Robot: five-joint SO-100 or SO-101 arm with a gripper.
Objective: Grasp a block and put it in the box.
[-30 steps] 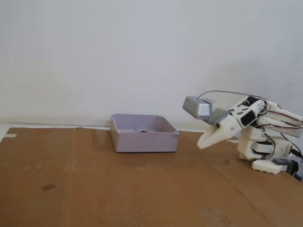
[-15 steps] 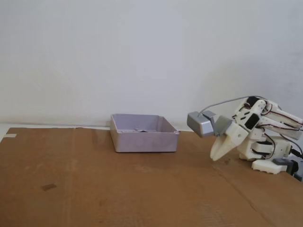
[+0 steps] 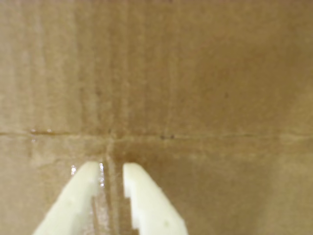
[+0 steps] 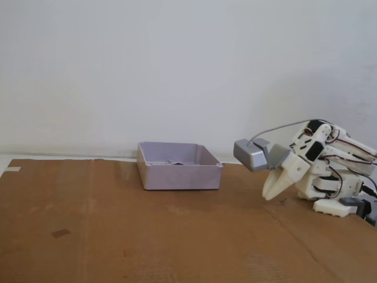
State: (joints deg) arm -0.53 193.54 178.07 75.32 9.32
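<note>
Inside the box (image 4: 179, 174), near its middle in the fixed view, showing only as a small dark speck above the front wall: likely the block (image 4: 172, 161) lying there, though too small for telling surely. Sitting on the cardboard (image 4: 147, 236) toward the back edge, upright and open-topped. Standing well apart at 3 o'clock of the box, tucking low by its own base: the arm (image 4: 327, 171), with the gripper (image 4: 271, 193) pointing down close over the cardboard. Leaving just a narrow slit between the pale fingers (image 3: 78, 200) in the wrist view, gripping nothing, only bare cardboard and a crease lying at 12 o'clock of the tips. Riding on the wrist at 10 o'clock of the gripper: the silver-grey module (image 4: 250, 154) with its cable. Judging from this, looking finished or nearly so: block apparently delivered, nothing left on the cardboard for picking, apart from a flat dark mark (image 4: 60, 233) at 8 o'clock of the box, too unclear for naming. Counting: one box, one likely block, one arm, one gripper, one module.
</note>
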